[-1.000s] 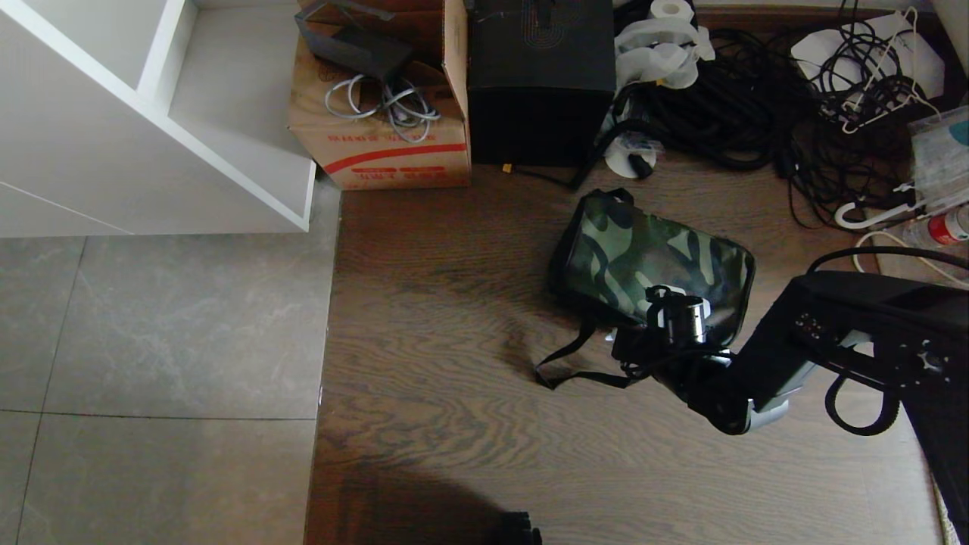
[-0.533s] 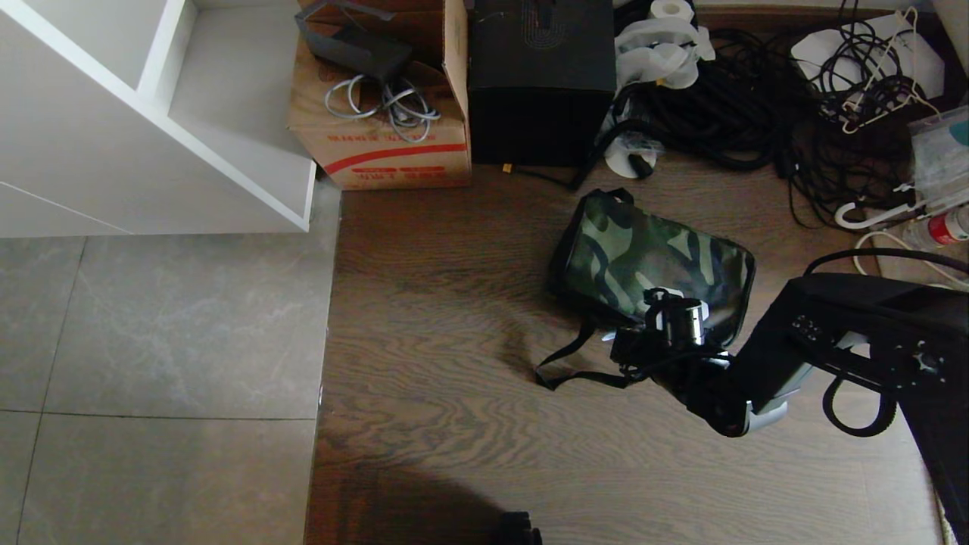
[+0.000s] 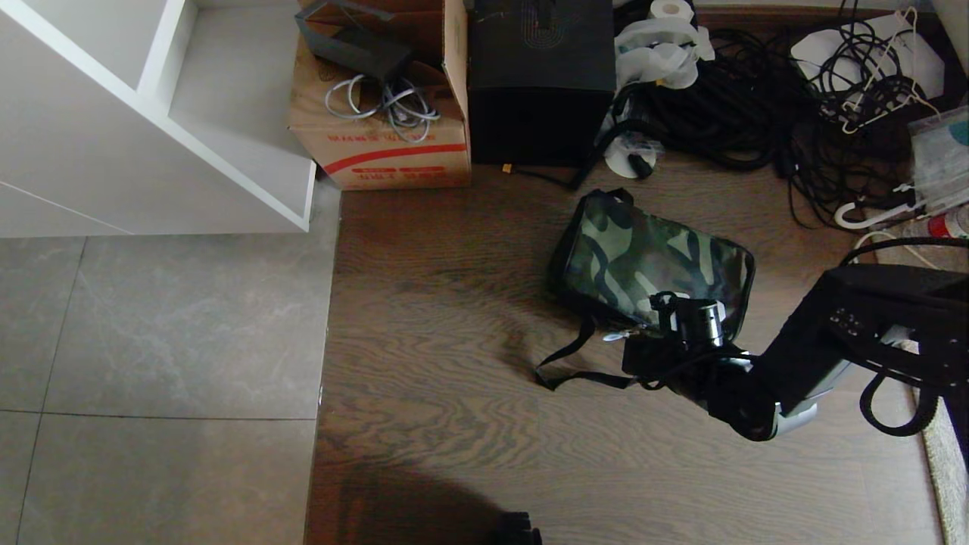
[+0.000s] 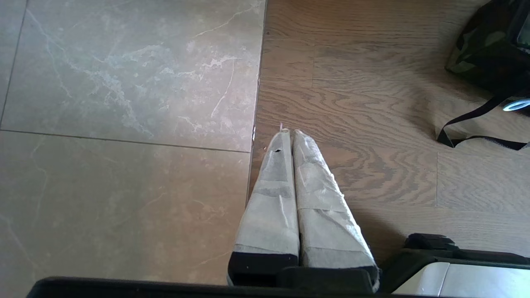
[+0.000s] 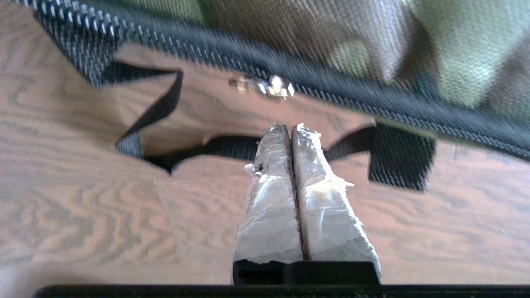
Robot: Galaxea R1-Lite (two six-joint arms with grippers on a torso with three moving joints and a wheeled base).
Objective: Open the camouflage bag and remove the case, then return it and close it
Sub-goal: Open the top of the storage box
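Wood-plank floor (image 3: 454,424) right of a grey tiled area (image 3: 151,325); white shelving unit (image 3: 151,113) at far left. Against the far side: brown cardboard carton (image 3: 378,144) with cables on it, tall black box (image 3: 540,83) beside it, then a tangle of black cables (image 3: 727,98) to the right. Camouflage bag (image 3: 651,257) lies flat on the wood floor, in front of the black box, zipped along the edge seen in the right wrist view; black strap (image 3: 564,363) trails on the floor toward the robot. Case not visible in any view. Right arm reaches in from the right; right tool (image 3: 615,334) sits at the bag's near edge, at floor level. Right wrist view: taped fingers (image 5: 269,198) pressed together with nothing between them, tips over the strap and just short of the silver zipper pull (image 5: 265,86) on the black zipper band. Left tool (image 4: 289,131) parked, hanging above the tile/wood seam, fingers together, holding nothing, well apart from the bag.
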